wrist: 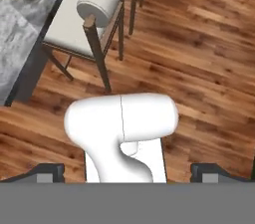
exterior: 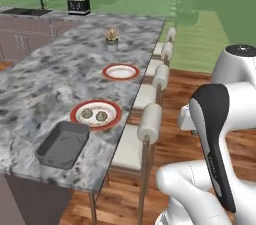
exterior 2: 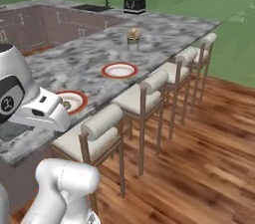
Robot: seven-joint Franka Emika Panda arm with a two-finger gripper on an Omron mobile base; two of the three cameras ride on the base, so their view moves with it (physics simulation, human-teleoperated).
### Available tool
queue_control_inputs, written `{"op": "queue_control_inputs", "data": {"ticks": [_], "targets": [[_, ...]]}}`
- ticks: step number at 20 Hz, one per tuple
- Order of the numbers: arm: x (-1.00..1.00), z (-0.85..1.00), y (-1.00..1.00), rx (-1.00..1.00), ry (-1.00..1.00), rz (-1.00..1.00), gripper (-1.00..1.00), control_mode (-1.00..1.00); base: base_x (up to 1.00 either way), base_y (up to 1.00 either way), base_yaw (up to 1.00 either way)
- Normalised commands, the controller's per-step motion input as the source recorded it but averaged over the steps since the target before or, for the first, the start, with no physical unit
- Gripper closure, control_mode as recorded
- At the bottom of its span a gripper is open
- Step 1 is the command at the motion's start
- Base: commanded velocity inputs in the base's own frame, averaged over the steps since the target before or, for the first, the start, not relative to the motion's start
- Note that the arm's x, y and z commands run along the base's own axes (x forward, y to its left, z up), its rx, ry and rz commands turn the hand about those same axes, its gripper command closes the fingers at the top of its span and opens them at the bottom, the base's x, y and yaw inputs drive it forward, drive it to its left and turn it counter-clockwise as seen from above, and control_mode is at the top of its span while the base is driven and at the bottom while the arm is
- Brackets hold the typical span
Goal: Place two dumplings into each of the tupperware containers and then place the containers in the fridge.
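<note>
A grey marble island counter [exterior: 55,64] carries 2 dumplings [exterior: 94,115] on a red-rimmed plate [exterior: 77,112] beside 1 tupperware container [exterior: 63,144]. They look small, round and liable to roll, so pinch each across its middle. The gripper [wrist: 127,172] hangs over the wood floor [wrist: 199,58], fingers spread wide, holding nothing.

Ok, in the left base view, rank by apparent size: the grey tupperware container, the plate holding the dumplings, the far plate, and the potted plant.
1. tupperware container and plate with the dumplings: look about alike, and both are nearest the camera, so unranked.
2. far plate: smaller, though distance may explain that.
3. potted plant: smallest, also farthest.
</note>
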Motion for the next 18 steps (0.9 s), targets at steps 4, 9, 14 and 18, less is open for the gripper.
{"op": "queue_control_inputs", "data": {"ticks": [4,9,14,18], "targets": [[0.0,0.0,0.0,0.0,0.0,0.0,-1.0,1.0,0.31,-0.12,0.8],[0.0,0.0,0.0,0.0,0.0,0.0,-1.0,1.0,0.06,0.13,0.64],[0.0,0.0,0.0,0.0,0.0,0.0,-1.0,1.0,0.67,0.04,0.48],[0.0,0.0,0.0,0.0,0.0,0.0,-1.0,1.0,0.75,-0.06,0.46]]}}
